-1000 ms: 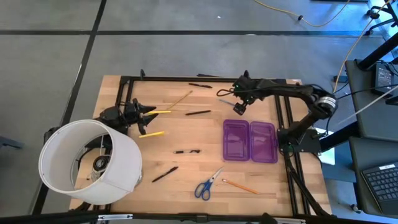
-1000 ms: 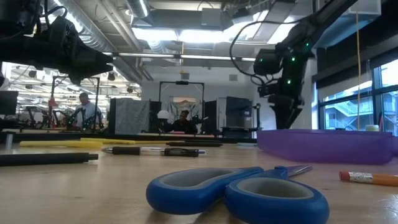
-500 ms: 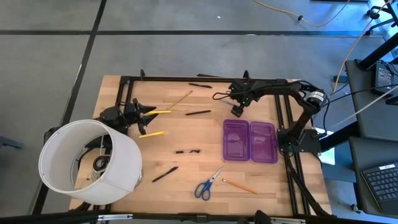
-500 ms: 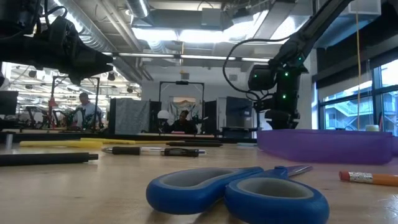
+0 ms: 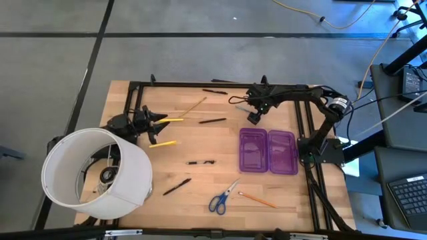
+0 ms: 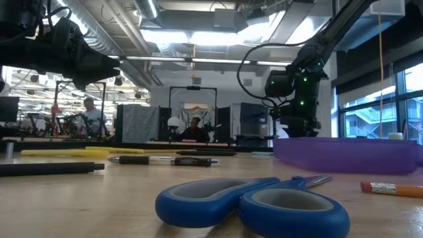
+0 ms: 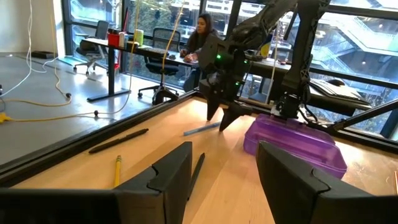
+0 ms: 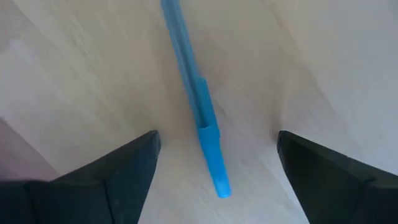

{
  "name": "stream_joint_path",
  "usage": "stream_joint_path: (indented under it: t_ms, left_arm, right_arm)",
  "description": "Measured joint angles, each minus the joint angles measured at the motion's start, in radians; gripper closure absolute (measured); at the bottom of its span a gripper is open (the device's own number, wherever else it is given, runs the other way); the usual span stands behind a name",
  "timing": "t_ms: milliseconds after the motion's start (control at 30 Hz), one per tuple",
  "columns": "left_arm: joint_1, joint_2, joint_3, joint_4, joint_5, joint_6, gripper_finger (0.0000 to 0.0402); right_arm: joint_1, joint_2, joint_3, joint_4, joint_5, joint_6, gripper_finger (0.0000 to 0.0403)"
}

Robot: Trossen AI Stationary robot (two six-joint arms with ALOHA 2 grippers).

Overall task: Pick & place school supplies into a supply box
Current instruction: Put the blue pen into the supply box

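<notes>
In the high view the purple supply box (image 5: 268,151) lies open and looks empty, so nothing appears packed yet: the blue-handled scissors (image 5: 221,199), an orange pencil (image 5: 257,199), black pens (image 5: 201,162) and yellow pencils (image 5: 163,143) are all scattered on the table (image 5: 200,180). The right gripper (image 5: 254,117) hangs just beyond the box's far edge, while the left gripper (image 5: 155,128) waits near the yellow pencils, beside a big white lampshade-like cylinder (image 5: 97,173). In the low view the right gripper (image 6: 293,125) is down close to the table behind the box (image 6: 347,155), with the scissors (image 6: 254,205) well in front. The left wrist view shows the left jaws standing apart, holding nothing, with the right gripper (image 7: 222,117) over a thin blue pen (image 7: 201,129). The right wrist view shows the right jaws spread wide with the blue pen (image 8: 196,106) lying on the table between them, not yet gripped; closing on it looks like the next move.
</notes>
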Motion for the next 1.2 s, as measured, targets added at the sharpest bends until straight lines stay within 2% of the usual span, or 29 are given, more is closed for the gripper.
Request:
stream_joint_path:
  t_ms: [100,200,500,667,1033,1200]
  left_arm:
    - [0.0,0.0,0.0,0.0,0.0,0.0,0.0231]
    - [0.0,0.0,0.0,0.0,0.0,0.0,0.023]
    - [0.0,0.0,0.0,0.0,0.0,0.0,0.023]
    - [0.0,0.0,0.0,0.0,0.0,0.0,0.023]
    - [0.0,0.0,0.0,0.0,0.0,0.0,0.0231]
    - [0.0,0.0,0.0,0.0,0.0,0.0,0.0231]
  right_arm:
    - [0.001,0.0,0.0,-0.003,-0.001,0.053,0.0077]
    - [0.002,0.001,0.0,-0.009,0.0,0.071,0.0102]
    - [0.005,0.002,0.0,-0.016,0.023,0.043,0.0239]
    - [0.006,0.002,0.0,-0.008,0.028,-0.006,0.0289]
    - [0.007,0.002,-0.001,0.009,0.05,0.033,0.0353]
    - [0.007,-0.006,-0.001,0.007,0.069,0.037,0.0363]
